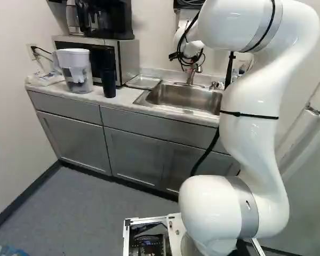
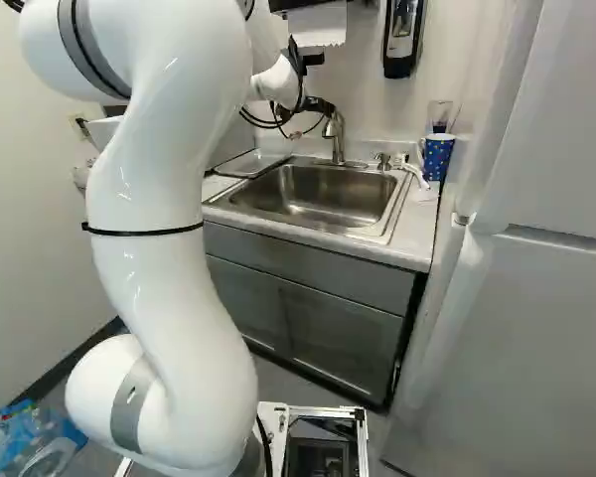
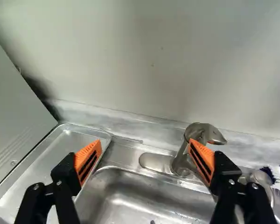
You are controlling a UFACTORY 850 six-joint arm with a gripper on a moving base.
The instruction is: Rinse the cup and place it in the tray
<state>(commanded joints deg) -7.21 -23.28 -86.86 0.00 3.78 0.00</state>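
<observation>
Counter [image 2: 414, 231] surrounds the sink [image 2: 313, 199]; the tray [image 3: 72, 141] lies flat beside it. The gripper [image 2: 313, 119] stands wide open, holding nothing. Across the sink from the tray, the blue spotted cup [image 2: 437, 157] stands upright, long axis vertical, clear glass [image 2: 440, 112] showing above its rim.

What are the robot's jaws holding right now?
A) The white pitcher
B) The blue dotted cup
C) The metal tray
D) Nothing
D: the jaws stand wide apart with nothing gripped between them, while the blue dotted cup stands on the counter beside the sink and the metal tray lies on the sink's other side.
</observation>
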